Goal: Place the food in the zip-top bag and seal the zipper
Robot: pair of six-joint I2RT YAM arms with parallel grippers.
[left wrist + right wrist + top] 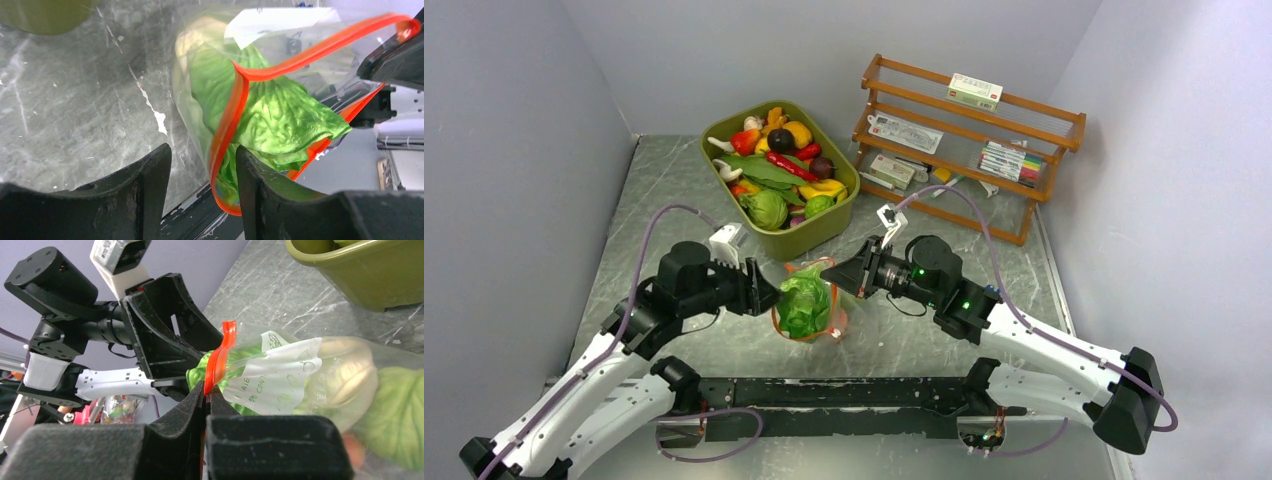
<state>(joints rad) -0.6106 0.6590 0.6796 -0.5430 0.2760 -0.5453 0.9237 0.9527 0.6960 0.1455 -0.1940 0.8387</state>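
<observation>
The right tool [205, 396] is pinched shut on the thin orange-red zipper strip [320, 50] at one end of the mouth of the clear floppy plastic bag [280, 382]. The bag sits between the two tools, over the middle of the grey tabletop [904, 340]. The left tool [202, 152] is right at the other side of the mouth. Its two fingers stand apart and I see nothing gripped between them.

A leafy green toy lettuce [280, 115] is mostly inside the bag. One bit of leaf hangs out over the orange strip.

I think the step now is getting the food in. The zipper is not closed yet. The next move probably needs the loose leaf pushed all the way in, so it does not get stuck in the zipper. More toy food waits in the olive-green plastic tub [829, 225].

The tub is just behind the bag, so there is little room that way. The long black bar [844, 395] is at the near edge. There is more bare tabletop on the left and right sides.
</observation>
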